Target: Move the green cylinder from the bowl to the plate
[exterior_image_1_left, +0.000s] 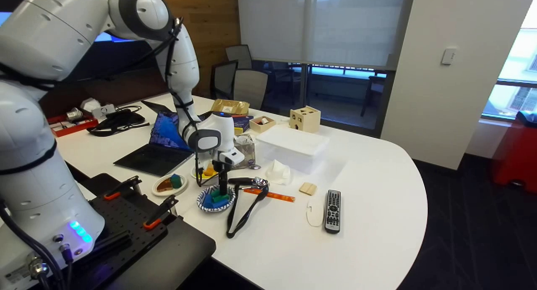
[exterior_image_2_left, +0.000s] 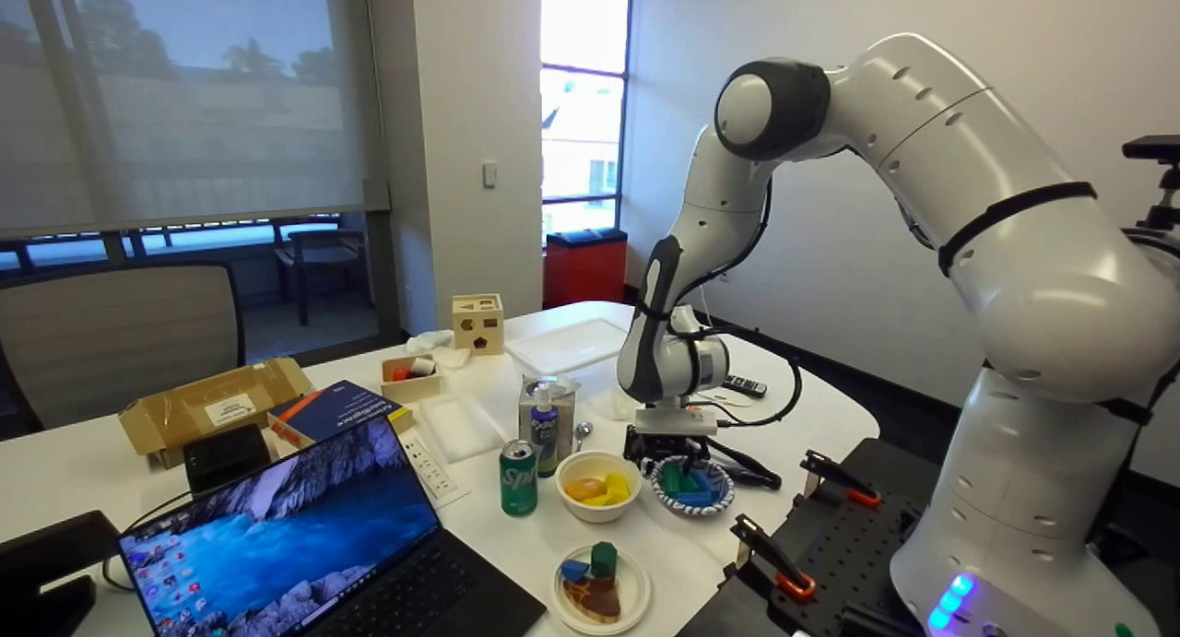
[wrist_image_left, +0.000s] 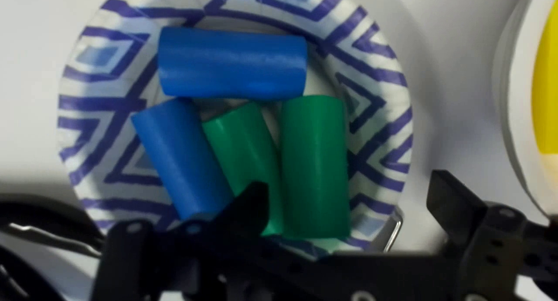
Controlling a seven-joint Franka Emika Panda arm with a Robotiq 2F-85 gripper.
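Two green cylinders lie on their sides in a round bowl patterned in blue and white (wrist_image_left: pixel 375 74): a right one (wrist_image_left: pixel 314 166) and a left one (wrist_image_left: pixel 244 148). Two blue cylinders (wrist_image_left: pixel 233 63) lie with them. The bowl shows in both exterior views (exterior_image_1_left: pixel 201 206) (exterior_image_2_left: pixel 724 506). My gripper (wrist_image_left: pixel 348 196) is open over the bowl, nothing between its fingers. In the wrist view the left finger overlaps the left green cylinder; the right finger is outside the bowl's rim. The white plate (exterior_image_2_left: pixel 638 600) holds a brown wedge, a blue block and a dark green block; it also shows in an exterior view (exterior_image_1_left: pixel 158 192).
A white bowl with yellow pieces (exterior_image_2_left: pixel 576 506) stands beside the patterned bowl. A green can (exterior_image_2_left: pixel 519 485) and a spray bottle (exterior_image_2_left: pixel 544 439) stand near it. A black-handled tool (exterior_image_1_left: pixel 251 208) lies against the patterned bowl's side. A laptop (exterior_image_2_left: pixel 369 526) is by the plate.
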